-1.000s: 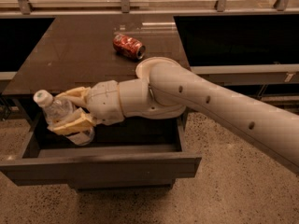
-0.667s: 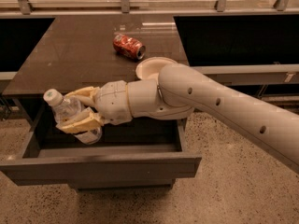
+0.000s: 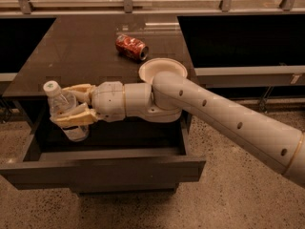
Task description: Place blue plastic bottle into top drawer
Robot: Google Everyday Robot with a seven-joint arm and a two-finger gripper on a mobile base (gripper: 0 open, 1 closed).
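The blue plastic bottle is a small clear bottle with a white cap, held nearly upright. My gripper is shut on the bottle, its tan fingers clasping its body from the right. The bottle hangs above the left part of the open top drawer, a wide dark grey-brown drawer pulled out from the dark cabinet. The bottle's base is near the drawer's rim level. My arm reaches in from the right.
A red soda can lies on its side on the dark cabinet top. A white bowl sits on the cabinet's right front corner. A speckled floor lies in front, a shelf rail behind.
My gripper with the bottle has moved a little, at about the same height. The bottle has tipped from leaning left to nearly upright.
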